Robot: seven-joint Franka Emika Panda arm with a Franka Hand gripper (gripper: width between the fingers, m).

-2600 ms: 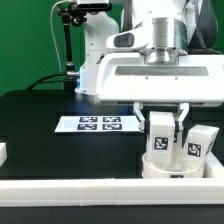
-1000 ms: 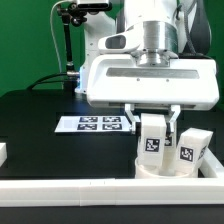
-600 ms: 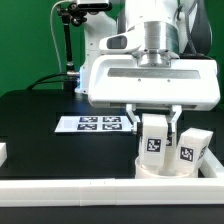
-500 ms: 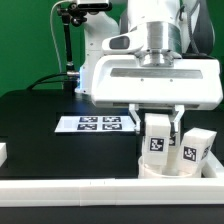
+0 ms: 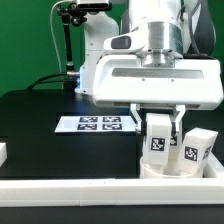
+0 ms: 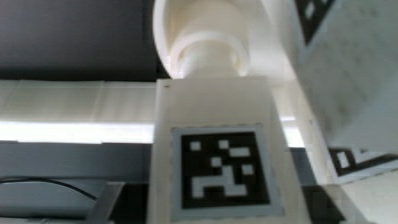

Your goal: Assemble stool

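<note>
My gripper [image 5: 160,122] is shut on a white stool leg block [image 5: 158,140] with a black-and-white tag, holding it upright over the round white seat [image 5: 165,168] at the front right. A second leg block [image 5: 196,148] stands on the seat just to the exterior view's right of the held one. In the wrist view the held leg [image 6: 222,150] fills the middle, its tag facing the camera, with the second leg [image 6: 338,80] close beside it. The fingertips show on both sides of the block.
The marker board [image 5: 96,124] lies on the black table to the exterior view's left of the seat. A long white rail [image 5: 90,190] runs along the front edge. A small white piece [image 5: 3,153] sits at the far left. A camera stand [image 5: 68,40] rises at the back.
The gripper and held leg shifted slightly left, then back right, over the seat. The second leg has shifted with them.
</note>
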